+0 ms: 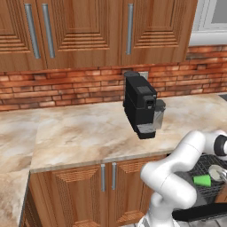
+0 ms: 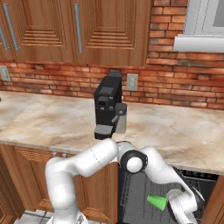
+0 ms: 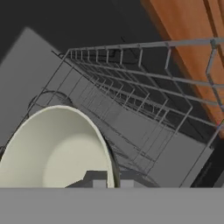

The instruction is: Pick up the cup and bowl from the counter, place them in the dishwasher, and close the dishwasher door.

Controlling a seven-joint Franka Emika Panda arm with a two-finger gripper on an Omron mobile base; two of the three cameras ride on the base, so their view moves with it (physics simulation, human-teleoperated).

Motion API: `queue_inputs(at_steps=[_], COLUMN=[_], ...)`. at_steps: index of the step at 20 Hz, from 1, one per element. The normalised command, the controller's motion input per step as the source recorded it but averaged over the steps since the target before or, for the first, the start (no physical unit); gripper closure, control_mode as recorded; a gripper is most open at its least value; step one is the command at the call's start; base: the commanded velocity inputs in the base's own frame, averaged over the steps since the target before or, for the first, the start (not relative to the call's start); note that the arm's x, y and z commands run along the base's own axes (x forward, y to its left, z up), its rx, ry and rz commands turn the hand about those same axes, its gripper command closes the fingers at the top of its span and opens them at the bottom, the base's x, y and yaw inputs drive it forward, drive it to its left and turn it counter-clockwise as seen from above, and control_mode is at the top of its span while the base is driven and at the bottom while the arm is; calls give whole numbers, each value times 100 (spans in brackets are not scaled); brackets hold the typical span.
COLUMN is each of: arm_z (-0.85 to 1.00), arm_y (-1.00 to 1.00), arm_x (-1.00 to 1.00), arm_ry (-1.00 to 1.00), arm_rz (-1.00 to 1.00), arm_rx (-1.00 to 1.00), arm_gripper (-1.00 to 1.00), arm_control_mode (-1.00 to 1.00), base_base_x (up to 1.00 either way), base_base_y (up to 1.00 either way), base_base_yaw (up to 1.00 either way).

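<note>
Step in hand: bowl placement, w/ the arm reaching down into the dishwasher [image 2: 131, 192] at the lower right of both base views.

The cup [image 1: 202, 180] already lies on its side in the dark wire rack [image 3: 144, 87]; in the right base view it sits at bottom centre-right, just beside the wrist.

The bowl [image 3: 52, 151] sits at the lower left of the hand view, hollow facing the camera, right at the end effector [image 3: 113, 183]. The tips straddle its rim, one inside and one outside, so I judge it closed on the bowl, w/ the bowl low over the rack. Whether the bowl already rests on the wires I can't tell. In the left base view it shows as a pale disc at the right edge, next to the cup.

The counter [image 1: 84, 133] carries the coffee machine [image 1: 141, 105], no dishes left on it.

Next move, as I judge it: seat the bowl on the rack, let go, back the arm out clear of the wires, then get under the dishwasher door [image 1: 199, 214] (black panel, bottom right of the left base view) and swing it up shut.
</note>
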Motion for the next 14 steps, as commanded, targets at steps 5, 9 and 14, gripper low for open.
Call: queue_inputs(at_steps=[5, 9, 14], arm_z=[-66, -69, -21], arm_y=[-13, -8, -8], arm_x=[0, 0, -4], arm_ry=[1, 0, 0], arm_rz=[0, 0, 0], arm_rx=[-1, -1, -3], arm_gripper=[100, 100, -100], arm_control_mode=[-100, -100, -100], base_base_x=[0, 0, 0], base_base_y=[0, 0, 0], base_base_yaw=[0, 0, 0])
